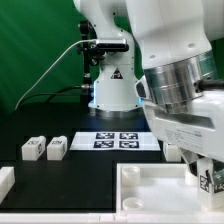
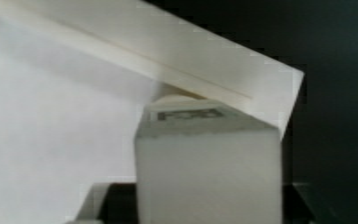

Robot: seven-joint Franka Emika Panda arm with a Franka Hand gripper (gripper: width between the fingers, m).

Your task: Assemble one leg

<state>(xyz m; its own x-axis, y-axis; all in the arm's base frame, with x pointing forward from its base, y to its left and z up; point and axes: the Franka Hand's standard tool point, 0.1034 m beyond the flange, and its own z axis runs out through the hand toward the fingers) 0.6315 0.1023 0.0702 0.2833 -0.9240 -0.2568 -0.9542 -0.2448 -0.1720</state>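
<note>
My gripper is shut on a leg, a small white block with a black-and-white tag, and holds it at the near right corner of the large white tray-like part. In the wrist view the leg stands upright between the dark fingers of the gripper. Its tagged end meets the raised rim of the tray-like part. Whether it touches the rim I cannot tell. Two more legs lie side by side on the black table at the exterior view's left.
The marker board lies flat behind the tray-like part, in front of the arm's base. Another white part shows at the exterior view's left edge. The arm's wrist fills the exterior view's upper right.
</note>
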